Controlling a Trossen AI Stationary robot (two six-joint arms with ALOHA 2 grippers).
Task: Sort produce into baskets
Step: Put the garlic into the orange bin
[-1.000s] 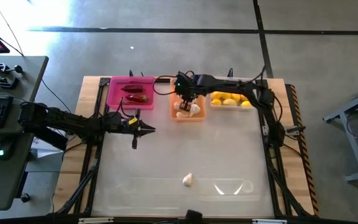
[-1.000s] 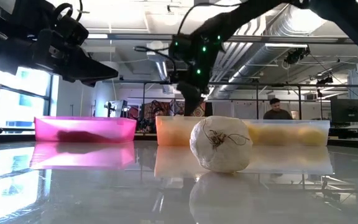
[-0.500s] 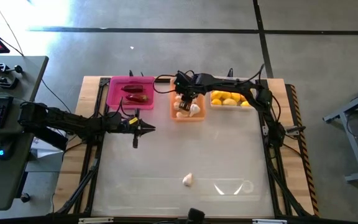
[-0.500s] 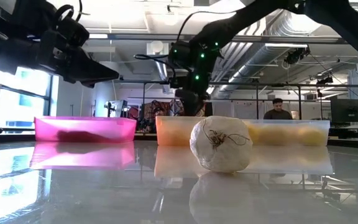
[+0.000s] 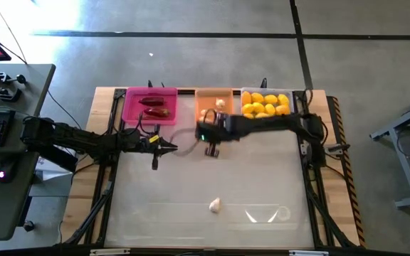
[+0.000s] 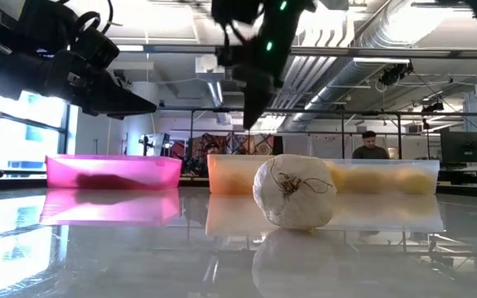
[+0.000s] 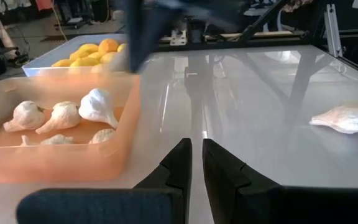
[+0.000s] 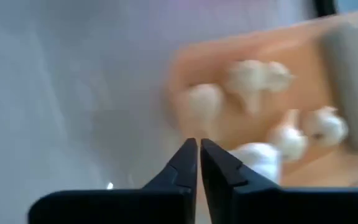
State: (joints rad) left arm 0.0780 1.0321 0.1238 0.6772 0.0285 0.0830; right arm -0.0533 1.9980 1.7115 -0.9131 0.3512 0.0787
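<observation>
Three baskets stand along the far edge: a pink one [image 5: 150, 105] with dark red chili peppers, an orange one [image 5: 214, 103] with several garlic bulbs [image 7: 61, 117], and a clear one [image 5: 265, 104] with yellow lemons. One garlic bulb [image 5: 215, 205] [image 6: 293, 191] lies on the table near the near edge. My right gripper [image 5: 212, 151] [image 8: 198, 147] hangs shut and empty above the table, just nearward of the orange basket. My left gripper [image 5: 175, 148] [image 7: 196, 155] hovers shut left of it, pointing toward the table's right.
Light reflects off the table near the front edge, right of the loose garlic bulb. The middle of the white table is bare. A desk with a keyboard stands off the table's left side. A person shows far back in the room [image 6: 369, 146].
My right gripper has risen out of the orange basket and swung toward the table's near edge and a little left, ending above the bare table. The garlic bulbs stay in the basket. My left arm has kept still.
</observation>
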